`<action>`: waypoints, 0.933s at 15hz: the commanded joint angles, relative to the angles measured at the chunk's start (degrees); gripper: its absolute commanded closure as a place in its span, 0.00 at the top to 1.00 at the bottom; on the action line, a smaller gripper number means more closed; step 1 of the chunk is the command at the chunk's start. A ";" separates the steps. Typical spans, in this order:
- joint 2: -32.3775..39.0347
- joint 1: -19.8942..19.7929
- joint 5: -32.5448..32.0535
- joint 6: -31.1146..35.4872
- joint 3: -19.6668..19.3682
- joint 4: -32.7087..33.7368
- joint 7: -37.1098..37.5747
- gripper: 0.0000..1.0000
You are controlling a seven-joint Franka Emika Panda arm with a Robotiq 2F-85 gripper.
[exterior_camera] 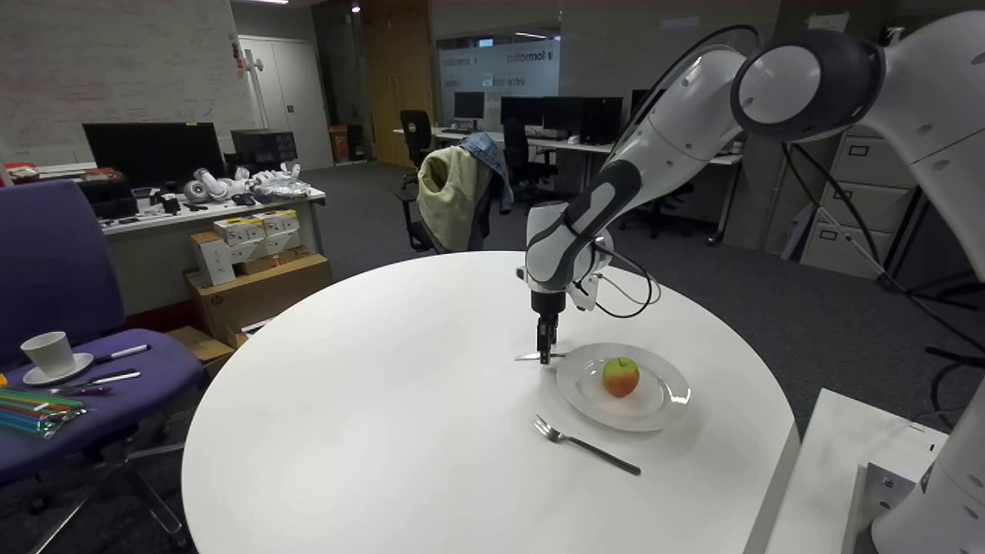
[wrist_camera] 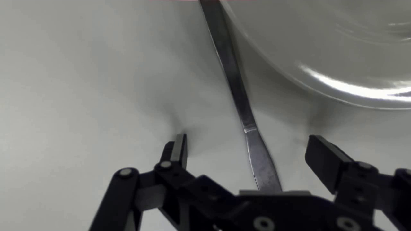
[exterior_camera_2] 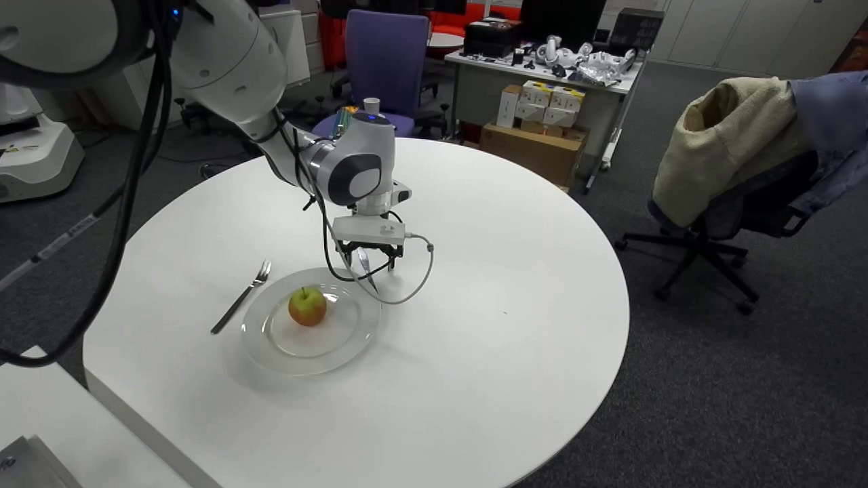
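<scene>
My gripper [wrist_camera: 249, 136] stands open over the white table, its two fingers apart on either side of a metal knife [wrist_camera: 236, 83]. Nothing is held; the knife lies flat between the fingers, touching neither. Its serrated blade end runs under the gripper's body and is hidden there. In the wrist view a clear, shiny plate [wrist_camera: 321, 48] borders the knife handle. Both exterior views show the gripper [exterior_camera: 549, 352] low at the edge of the plate [exterior_camera_2: 305, 366]. A green and red apple [exterior_camera: 620, 377] rests on that plate. Across the plate from the knife lies a fork [exterior_camera: 592, 448].
The round white table [exterior_camera: 346, 400] carries these things. Cables [exterior_camera_2: 427, 278] loop down from the wrist close to the plate. Beside the table stands a purple chair [exterior_camera: 131, 365] with a white cup [exterior_camera: 50, 354] on it, and a chair draped with a cream jacket [exterior_camera_2: 712, 149].
</scene>
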 commanded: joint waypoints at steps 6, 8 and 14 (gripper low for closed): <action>0.11 -0.51 -0.62 -0.18 0.55 0.20 0.39 1.00; 0.12 -0.51 -0.62 -0.18 0.55 0.20 0.39 1.00; 1.90 -2.22 0.57 -0.13 -0.31 3.04 1.89 1.00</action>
